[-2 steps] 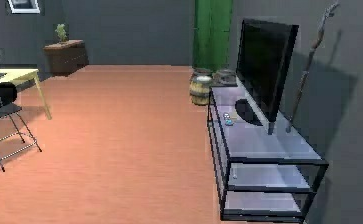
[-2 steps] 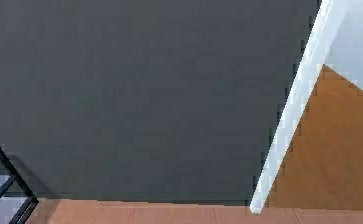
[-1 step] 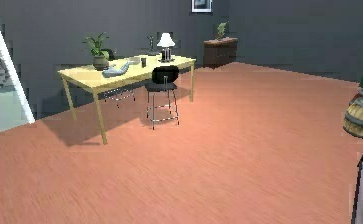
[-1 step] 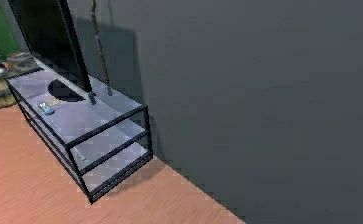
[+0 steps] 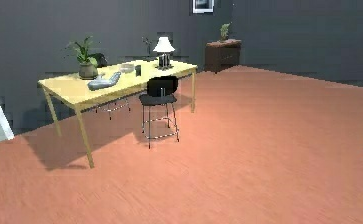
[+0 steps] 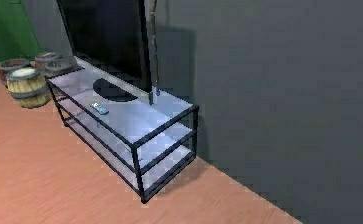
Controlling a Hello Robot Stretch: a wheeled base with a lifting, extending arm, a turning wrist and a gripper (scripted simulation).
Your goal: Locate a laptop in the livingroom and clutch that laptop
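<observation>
Desk (image 5: 64, 92) surface: pot (image 5: 87, 71) holding a leafy plant (image 5: 83, 47) at the far edge, grey laptop-like item (image 5: 106, 79) just beside the pot, table lamp (image 5: 164, 47) near the desk's opposite end.

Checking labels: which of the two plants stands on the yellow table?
The bigger plant at the forward view's left; the smaller one tops the dark cabinet.

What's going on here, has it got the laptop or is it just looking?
Looks like the search phase; nothing is being handled. In the forward view the robot faces a yellow table across open floor, with a black stool in front. On the table stand a lamp and a flat grey thing that may be the laptop. The arm side view shows a television on a glass stand.
</observation>
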